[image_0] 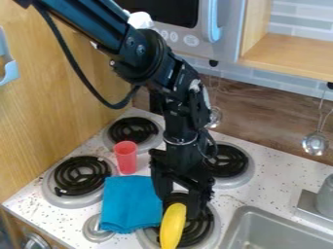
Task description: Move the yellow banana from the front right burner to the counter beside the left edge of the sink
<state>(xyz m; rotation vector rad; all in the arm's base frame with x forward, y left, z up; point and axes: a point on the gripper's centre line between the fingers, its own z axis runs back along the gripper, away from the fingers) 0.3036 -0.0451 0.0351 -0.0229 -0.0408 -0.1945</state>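
The spread hand [179, 206] hangs at the banana's [172, 227] 12 o'clock end; blue cloth [131, 204] at 10, red cup [126, 158] at 11.

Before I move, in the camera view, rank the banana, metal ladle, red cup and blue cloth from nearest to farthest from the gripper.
From the gripper:
1. Banana: right at it.
2. Blue cloth: close, image left.
3. Red cup: left, behind the cloth.
4. Metal ladle: hanging, far right.
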